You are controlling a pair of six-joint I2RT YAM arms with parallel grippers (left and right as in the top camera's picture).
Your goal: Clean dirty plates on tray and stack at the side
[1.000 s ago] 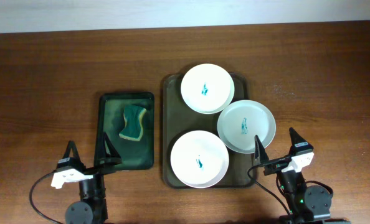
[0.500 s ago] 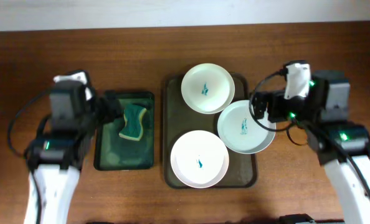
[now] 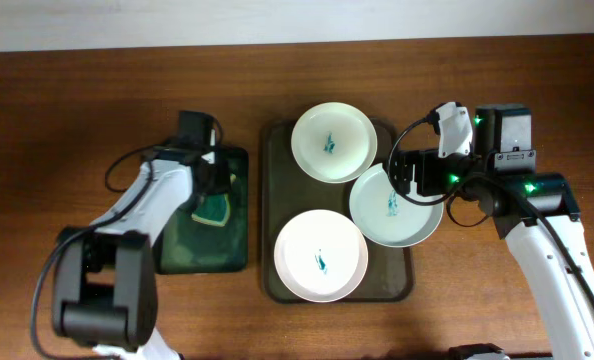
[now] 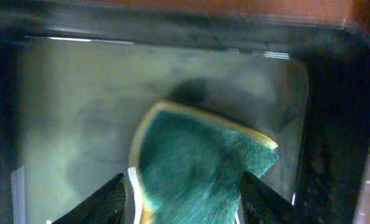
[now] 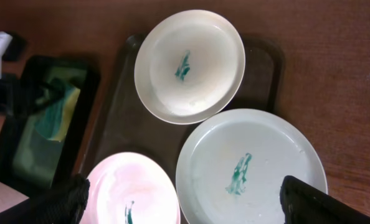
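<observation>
Now that both arms have reached out, the sponge (image 4: 200,146) sits between the left gripper's (image 4: 182,180) narrowing fingers, grip uncertain; the right gripper (image 5: 184,186) gapes empty above the smeared plates (image 5: 250,168) on the tray (image 5: 265,62); wiping looks close.

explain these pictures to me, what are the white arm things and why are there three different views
These are two robot arms at a wooden table, each ending in a two-finger gripper. One picture looks down from above; the other two come from cameras on the wrists, so the dark shapes at their lower edge are the fingers. On the big brown tray lie three white plates, each with a teal smear. Beside it a small green tray holds a sponge. The left gripper straddles the sponge; blur hides whether it grips it. The right gripper hangs open above the plates, holding nothing.
</observation>
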